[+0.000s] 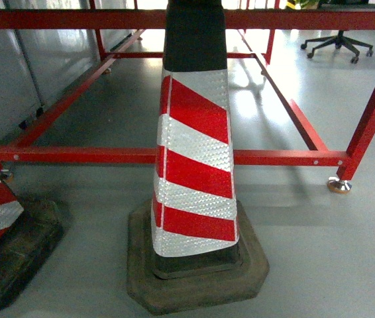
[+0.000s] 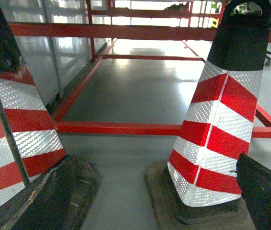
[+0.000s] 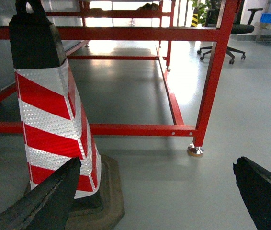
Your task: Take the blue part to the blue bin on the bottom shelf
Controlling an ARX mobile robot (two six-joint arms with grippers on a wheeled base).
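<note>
We find no readable text, label, brand or number. The near cone (image 1: pixel 194 179) bears only red and white stripes.

Striped cone (image 3: pixel 54 110) before red frame (image 3: pixel 212 72); hand (image 3: pixel 150 191) fingers spread.

The floor (image 1: pixel 320 258) is smooth grey and faintly glossy, catching pale glare further back. The traffic cone (image 1: pixel 196 165) wears bands of red and silver reflective sheeting with a fine prismatic texture; its top is matt black, and its base (image 1: pixel 197 281) looks like rough, scuffed dark rubber. The red frame (image 1: pixel 95 156) is painted metal, satin-smooth, on a shiny metal foot (image 1: pixel 338 185).
</note>
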